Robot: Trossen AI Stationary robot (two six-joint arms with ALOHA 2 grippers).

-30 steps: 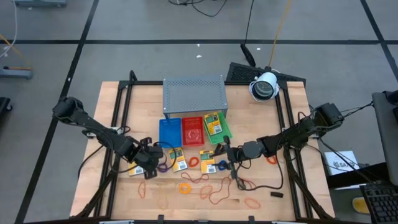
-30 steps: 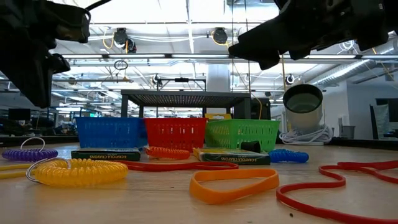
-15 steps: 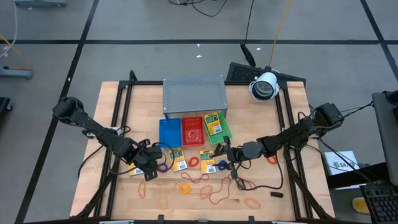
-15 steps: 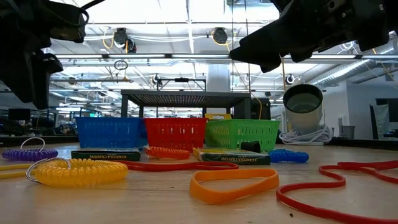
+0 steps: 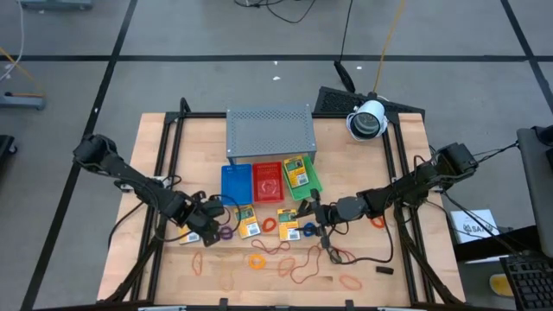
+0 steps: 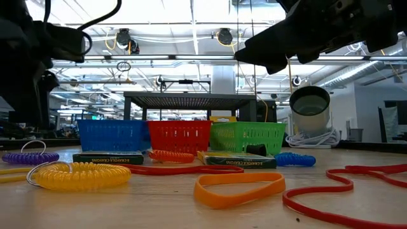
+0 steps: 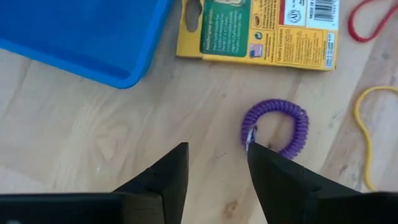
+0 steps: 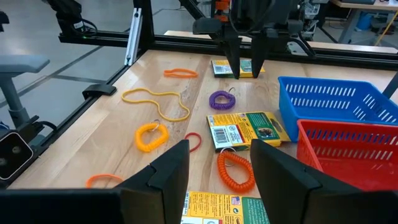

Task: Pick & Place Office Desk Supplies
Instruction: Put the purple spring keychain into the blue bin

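1. The left claw [image 7: 217,171] hangs over the wooden table [image 5: 155,147], its two dark fingers parted with bare wood showing between them; it holds nothing.
2. Just beyond those fingertips lies a small purple coiled plastic ring [image 7: 275,127] with a metal loop, flat on the table and apart from the fingers.
3. Past the ring lies a yellow-and-green rectangular crayon packet [image 7: 258,28], flat, barcode side up, just beside the corner of the blue plastic tray [image 7: 81,37].
4. In the high view the left claw [image 5: 210,226] sits at the table's left-centre, near the purple ring [image 5: 226,231] and a second yellow-and-green packet [image 5: 248,221].
5. The right claw [image 8: 217,165] is open and empty, hovering at the table's right-centre above an orange coiled ring [image 8: 235,170] and another flat packet [image 8: 244,129].
6. Blue, red [image 5: 267,182] and green [image 5: 302,179] trays stand in a row in front of the grey perforated metal shelf [image 5: 270,131]; one packet lies in the green tray.
7. A yellow coiled ring [image 6: 79,175], an orange rubber band [image 6: 239,187] and a thin red band [image 6: 343,191] lie loose on the near part of the table.
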